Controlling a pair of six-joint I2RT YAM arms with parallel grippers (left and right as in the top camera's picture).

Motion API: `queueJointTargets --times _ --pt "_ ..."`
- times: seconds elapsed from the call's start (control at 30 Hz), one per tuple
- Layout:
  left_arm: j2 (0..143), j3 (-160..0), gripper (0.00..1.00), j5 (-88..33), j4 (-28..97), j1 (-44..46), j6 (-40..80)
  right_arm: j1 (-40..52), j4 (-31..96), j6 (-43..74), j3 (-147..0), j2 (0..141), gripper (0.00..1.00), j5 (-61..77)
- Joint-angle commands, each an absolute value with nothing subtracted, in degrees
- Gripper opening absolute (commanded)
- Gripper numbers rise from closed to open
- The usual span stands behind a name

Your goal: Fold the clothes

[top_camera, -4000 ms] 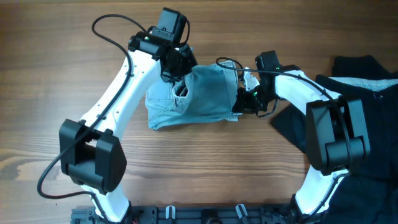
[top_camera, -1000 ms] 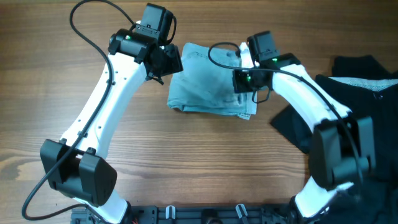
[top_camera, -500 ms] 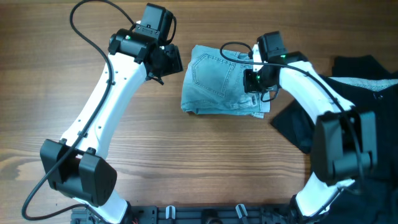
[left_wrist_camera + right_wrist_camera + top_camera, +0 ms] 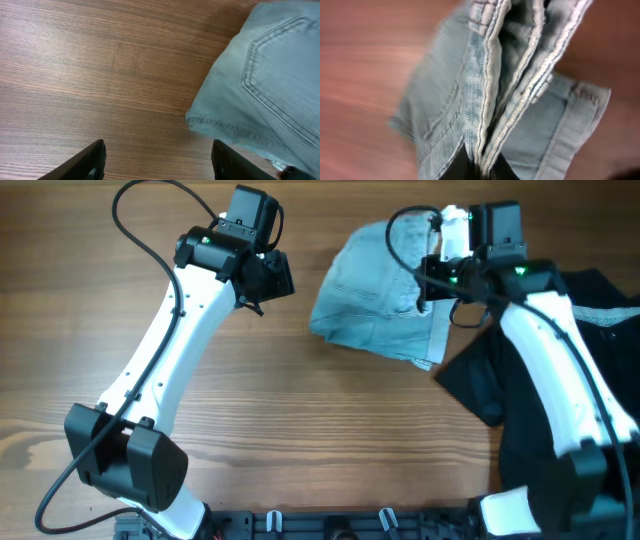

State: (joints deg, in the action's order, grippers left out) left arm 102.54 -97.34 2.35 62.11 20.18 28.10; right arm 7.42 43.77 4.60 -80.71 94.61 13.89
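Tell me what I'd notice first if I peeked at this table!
The bunched-up blue denim shorts near the far middle of the wooden table jump out, their folded edges pinched in the right gripper. The left gripper hangs open beside them, and a black garment lies heaped at the right edge.

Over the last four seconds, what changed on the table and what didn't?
The left hand let go of the denim shorts and drew back left; it is now open. The right hand, shut on the folded shorts' edge, pulled them right, toward the black garment. The black garment stayed put, and the left hand has not moved in the last second.
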Motion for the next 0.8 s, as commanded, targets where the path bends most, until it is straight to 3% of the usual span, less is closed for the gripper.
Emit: queueJointTargets --times 0.0,0.03,0.07,0.1,0.13,0.3,0.47,0.5,0.53,0.6,0.7,0.77 --pt "102.8 -97.6 0.67 3.6 62.1 20.0 27.2 5.7 46.5 5.3 -79.7 103.3 0.04 7.0" --pt "102.8 -97.6 0.68 3.6 62.2 20.0 27.2 5.3 47.4 6.3 -79.7 105.0 0.05 7.0" --pt "102.8 -97.6 0.68 3.5 62.2 20.0 27.2 5.0 48.9 6.4 -79.7 106.7 0.14 8.1" --pt "102.8 -97.6 0.68 3.5 62.2 20.0 27.2 4.5 53.2 7.6 -79.7 109.5 0.46 6.6" --pt "102.8 -97.6 0.68 3.5 62.2 20.0 27.2 4.3 54.6 9.6 -79.7 110.3 0.52 4.4" --pt "102.8 -97.6 0.7 3.6 62.1 20.0 27.2 3.1 55.0 13.8 -80.6 108.0 0.59 0.4" --pt "102.9 -97.6 0.73 3.6 61.9 20.0 27.2 3.0 52.8 1.0 -81.5 104.8 0.52 21.0" --pt "103.0 -97.6 0.71 3.6 61.5 20.0 27.1 3.4 52.8 0.0 -81.2 104.8 0.47 25.9" --pt "103.1 -97.6 0.66 3.6 61.3 20.0 27.1 4.0 52.2 0.3 -80.6 104.9 0.34 27.8" --pt "103.8 -97.6 0.57 3.5 60.7 20.0 27.1 6.0 50.8 4.8 -78.7 105.9 0.13 23.6" --pt "104.9 -97.6 0.46 1.2 60.7 20.0 23.9 7.2 48.2 10.7 -73.1 108.9 0.04 12.1" --pt "105.4 -97.5 0.45 -0.8 60.6 20.0 21.0 6.2 47.1 15.3 -69.5 111.4 0.04 7.0"
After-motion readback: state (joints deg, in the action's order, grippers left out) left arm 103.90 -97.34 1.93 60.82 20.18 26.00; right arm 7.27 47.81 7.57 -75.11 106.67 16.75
